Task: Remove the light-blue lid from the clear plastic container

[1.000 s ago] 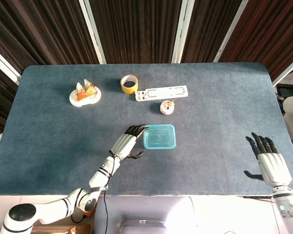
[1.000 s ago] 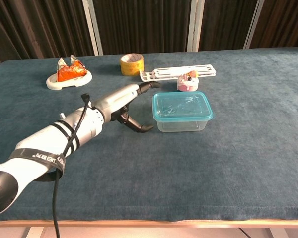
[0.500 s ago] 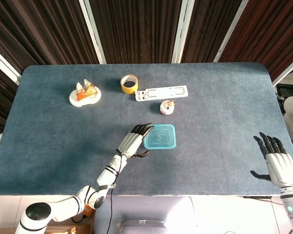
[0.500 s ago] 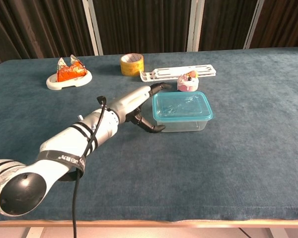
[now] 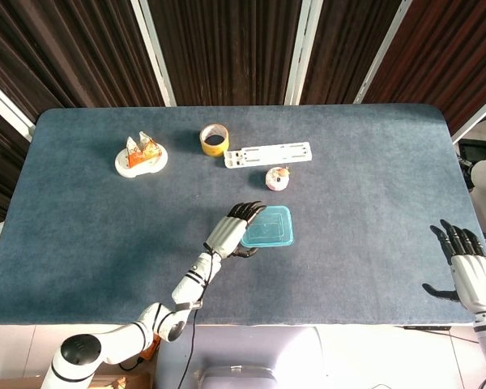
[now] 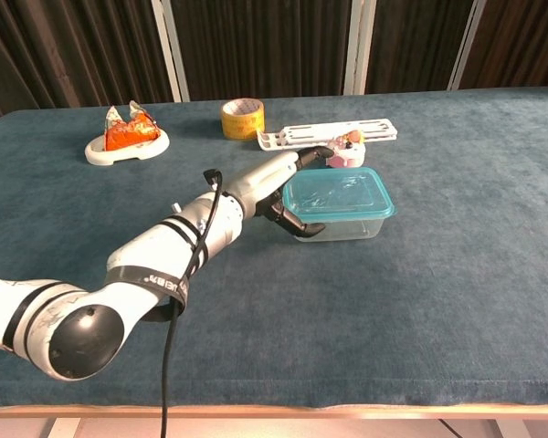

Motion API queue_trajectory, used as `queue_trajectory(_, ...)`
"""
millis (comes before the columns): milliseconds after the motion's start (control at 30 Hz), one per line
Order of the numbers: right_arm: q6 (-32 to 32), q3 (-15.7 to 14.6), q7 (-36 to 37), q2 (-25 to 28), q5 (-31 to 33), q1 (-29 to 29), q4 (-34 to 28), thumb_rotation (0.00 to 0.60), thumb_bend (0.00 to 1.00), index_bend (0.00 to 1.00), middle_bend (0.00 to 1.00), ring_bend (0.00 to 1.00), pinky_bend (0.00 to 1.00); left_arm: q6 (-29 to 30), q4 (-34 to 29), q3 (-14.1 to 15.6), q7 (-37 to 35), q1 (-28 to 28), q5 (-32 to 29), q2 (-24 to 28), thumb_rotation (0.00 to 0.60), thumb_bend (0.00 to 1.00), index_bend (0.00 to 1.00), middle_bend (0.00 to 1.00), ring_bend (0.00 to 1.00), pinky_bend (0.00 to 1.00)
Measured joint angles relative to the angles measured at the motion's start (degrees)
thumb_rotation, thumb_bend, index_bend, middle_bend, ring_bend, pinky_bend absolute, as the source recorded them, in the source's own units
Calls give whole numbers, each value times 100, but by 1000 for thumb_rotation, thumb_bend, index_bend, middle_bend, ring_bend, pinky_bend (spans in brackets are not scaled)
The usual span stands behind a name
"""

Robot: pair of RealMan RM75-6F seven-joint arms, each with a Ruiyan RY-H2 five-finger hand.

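The clear plastic container (image 6: 345, 224) stands mid-table with the light-blue lid (image 5: 269, 227) (image 6: 340, 192) seated on it. My left hand (image 5: 232, 232) (image 6: 276, 184) is at the container's left end. Its fingers (image 6: 309, 159) reach flat over the lid's far-left corner, and the thumb (image 6: 303, 230) curls against the near-left wall. The fingers are apart and I see no firm grip on the lid. My right hand (image 5: 471, 272) hovers at the table's near right edge with fingers spread and nothing in it; only the head view shows it.
A small cake (image 5: 278, 177) (image 6: 345, 150) sits just behind the container. Further back lie a white rack (image 5: 269, 154) and a yellow tape roll (image 5: 215, 138). A white dish with an orange snack (image 5: 141, 156) is at the back left.
My left hand slid right, from beside the container to its left end, fingers now over the lid's corner. The container shifted slightly right. The right hand drew back towards the near right edge.
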Motion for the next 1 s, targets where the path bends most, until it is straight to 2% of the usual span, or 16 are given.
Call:
queue_trajectory(367, 36, -5, 155, 60, -40, -37, 42, 600, 131, 0, 0, 0, 0, -199, 330, -19, 40, -145, -165, -186, 600, 302, 22, 10, 0, 6)
queue_trajectory(467, 18, -5, 162, 59, -45, -28, 48, 600, 131, 0, 0, 0, 0, -155, 413, -20, 90, -149, -193, -254, 600, 310, 154, 161, 45, 93)
queue_trajectory(500, 13, -5, 160, 57, -45, -27, 50, 600, 130, 0, 0, 0, 0, -139, 431, -26, 106, -148, -209, -282, 600, 312, 218, 245, 107, 156)
queue_trajectory(633, 2, -10, 147, 54, -56, -21, 46, 600, 130, 0, 0, 0, 0, -119, 568, -34, 208, -144, -279, -411, 600, 318, 341, 421, 273, 337)
queue_trajectory(800, -20, -11, 108, 24, -85, 6, 58, 600, 130, 0, 0, 0, 0, -75, 544, -6, 197, -121, -283, -465, 600, 347, 411, 529, 381, 447)
queue_trajectory(1000, -170, -15, 52, -129, -387, 237, 162, 600, 130, 0, 0, 0, 0, 96, 109, 171, 215, 0, -135, -365, 600, 348, 412, 554, 406, 480)
